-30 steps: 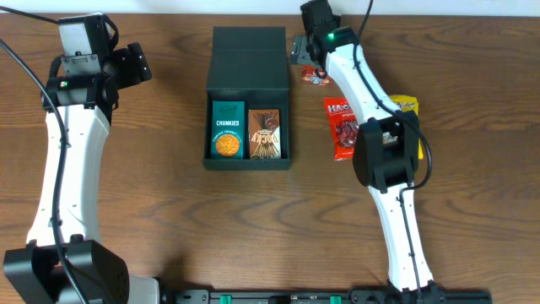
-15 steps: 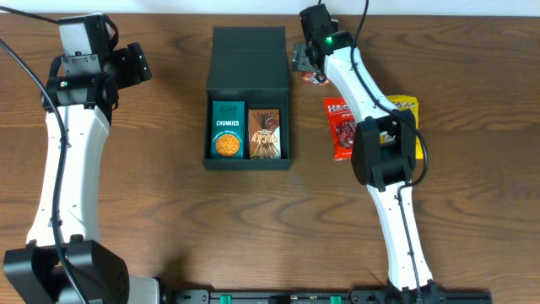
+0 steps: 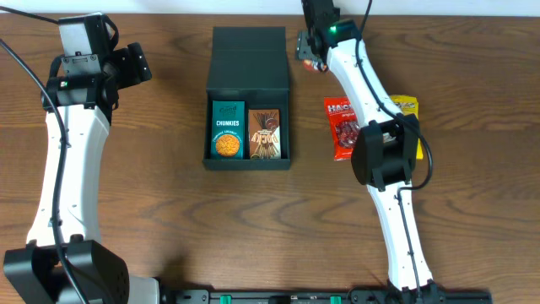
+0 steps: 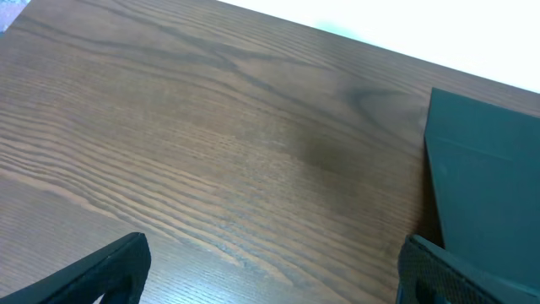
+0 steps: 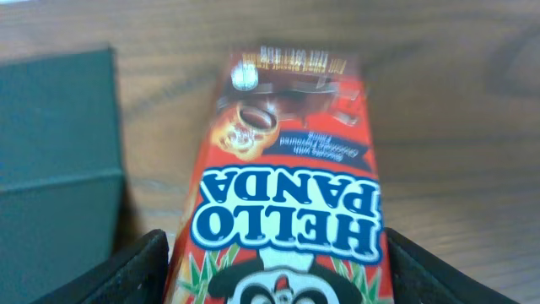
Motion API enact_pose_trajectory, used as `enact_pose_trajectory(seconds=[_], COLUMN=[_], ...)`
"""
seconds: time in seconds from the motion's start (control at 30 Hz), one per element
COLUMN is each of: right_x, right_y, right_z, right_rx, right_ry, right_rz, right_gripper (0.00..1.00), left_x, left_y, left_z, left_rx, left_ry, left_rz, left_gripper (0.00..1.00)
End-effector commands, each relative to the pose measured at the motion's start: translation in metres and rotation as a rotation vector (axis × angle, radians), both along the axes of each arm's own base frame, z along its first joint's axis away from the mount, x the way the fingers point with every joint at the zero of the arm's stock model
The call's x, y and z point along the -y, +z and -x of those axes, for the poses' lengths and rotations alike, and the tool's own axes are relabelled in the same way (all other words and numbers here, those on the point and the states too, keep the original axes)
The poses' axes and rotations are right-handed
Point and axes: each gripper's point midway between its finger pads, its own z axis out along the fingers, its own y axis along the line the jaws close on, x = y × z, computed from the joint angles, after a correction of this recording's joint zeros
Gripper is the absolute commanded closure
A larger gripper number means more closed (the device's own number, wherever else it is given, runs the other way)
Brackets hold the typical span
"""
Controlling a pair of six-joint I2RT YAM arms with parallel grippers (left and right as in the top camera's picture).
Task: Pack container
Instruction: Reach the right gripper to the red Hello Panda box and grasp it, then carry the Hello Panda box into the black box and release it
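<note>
The container is a dark teal-black box with its flap lid laid open toward the far side. It also shows in the left wrist view and the right wrist view. Inside lie a teal Chunkies packet and a brown packet. My right gripper is just right of the lid, shut on a red Hello Panda box, which sits between its fingers. My left gripper is open and empty above bare wood left of the container, as the left wrist view shows.
A red snack packet and a yellow packet lie on the table to the right of the container, partly under the right arm. The wooden table's far edge runs close behind both grippers.
My right gripper has risen a little, taking the Hello Panda box with it. The left arm has not moved.
</note>
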Motion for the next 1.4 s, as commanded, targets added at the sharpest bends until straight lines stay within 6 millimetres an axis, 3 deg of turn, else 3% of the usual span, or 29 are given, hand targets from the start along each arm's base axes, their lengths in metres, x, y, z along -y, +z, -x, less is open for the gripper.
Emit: enact_pose_trajectory(seconds=[0.0, 0.23, 0.27, 0.37, 0.47, 0.67, 0.83, 1.1, 1.27, 1.37], right_x=[0.001, -0.039, -0.043, -0.031, -0.017, 0.01, 0.013, 0.002, 0.001, 0.001], right_y=[0.029, 0.078, 0.082, 0.082, 0.06, -0.017, -0.048, -0.059, -0.059, -0.059], right_z=[-0.005, 0.029, 0.034, 0.039, 0.039, 0.047, 0.046, 0.033, 0.032, 0.032], right_rx=[0.044, 0.0, -0.008, -0.009, -0.051, -0.195, -0.234, -0.189, -0.184, -0.187], right_ry=[0.004, 0.118, 0.127, 0.084, 0.049, -0.064, -0.089, -0.053, -0.036, -0.035], right_rz=[-0.005, -0.112, -0.109, -0.017, 0.042, 0.051, -0.038, -0.087, -0.08, -0.079], right_gripper=[0.24, 0.31, 0.3, 0.08, 0.01, 0.01, 0.01, 0.01, 0.26, 0.31], left_x=[-0.002, -0.002, -0.002, -0.002, -0.002, -0.001, -0.001, -0.001, -0.001, -0.001], left_y=[-0.002, -0.002, -0.002, -0.002, -0.002, -0.003, -0.004, -0.004, -0.004, -0.004], left_z=[0.0, 0.0, 0.0, 0.0, 0.0, 0.001, 0.001, 0.001, 0.001, 0.001], left_rx=[-0.004, -0.004, -0.004, -0.004, -0.004, -0.008, -0.012, -0.012, -0.011, -0.012], left_ry=[0.008, 0.008, 0.008, 0.007, 0.007, 0.007, 0.007, 0.007, 0.007, 0.007], left_rz=[0.001, 0.001, 0.001, 0.001, 0.001, 0.002, 0.002, 0.003, 0.003, 0.002], left_gripper=[0.05, 0.05, 0.05, 0.05, 0.05, 0.05, 0.05, 0.05, 0.05, 0.05])
